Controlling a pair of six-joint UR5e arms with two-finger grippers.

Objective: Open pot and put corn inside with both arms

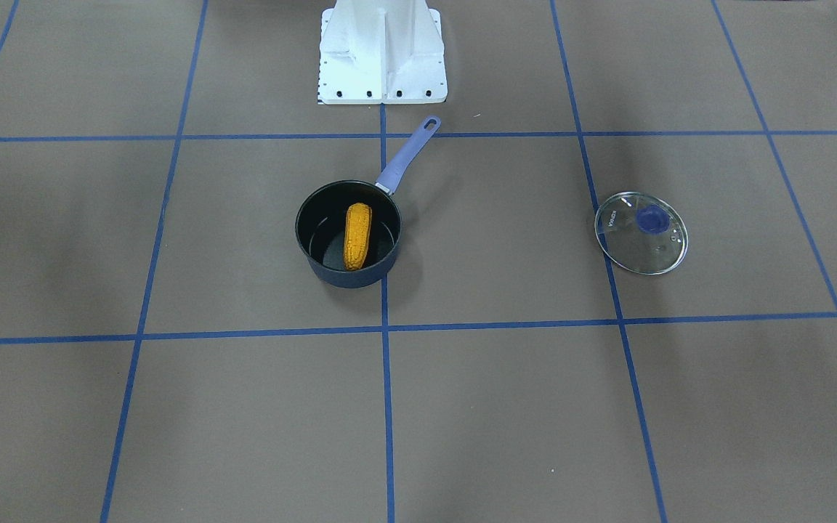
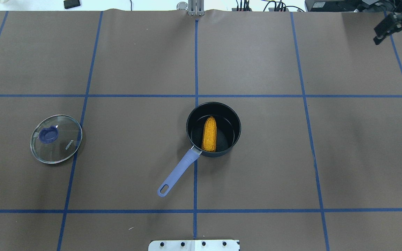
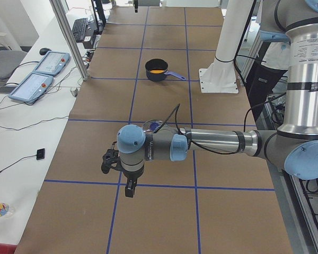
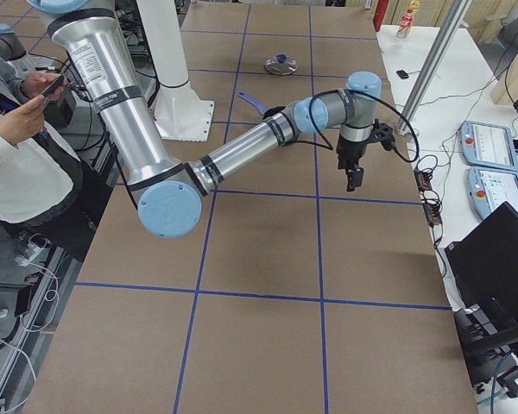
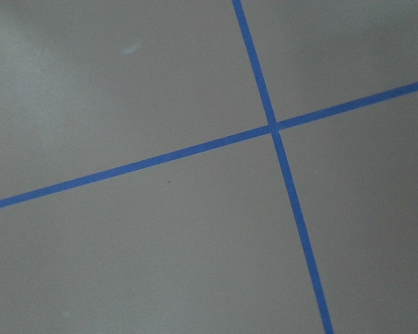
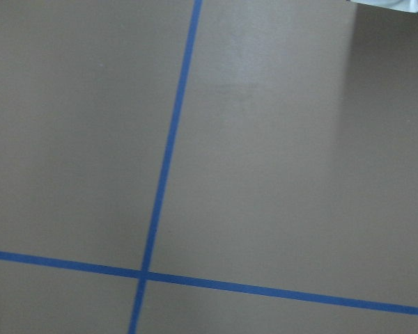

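Observation:
The dark navy pot (image 1: pixel 324 250) stands open near the table's middle, its lavender handle (image 1: pixel 407 156) pointing toward the robot base. It also shows in the overhead view (image 2: pixel 234 120). The orange-yellow corn (image 1: pixel 357 236) lies inside it, leaning on the wall (image 2: pixel 209 134). My right gripper (image 2: pixel 394 26) is far off at the table's far right corner, partly cut by the frame edge; it is open. My left gripper (image 3: pixel 122 174) hovers beyond the lid at the table's left end, seen only from the side, so its state is unclear.
The round glass lid (image 2: pixel 56 138) with a blue knob lies flat on the table well to the robot's left (image 1: pixel 641 232). The white base pedestal (image 1: pixel 382 54) stands just behind the pot handle. Blue tape lines grid the brown table.

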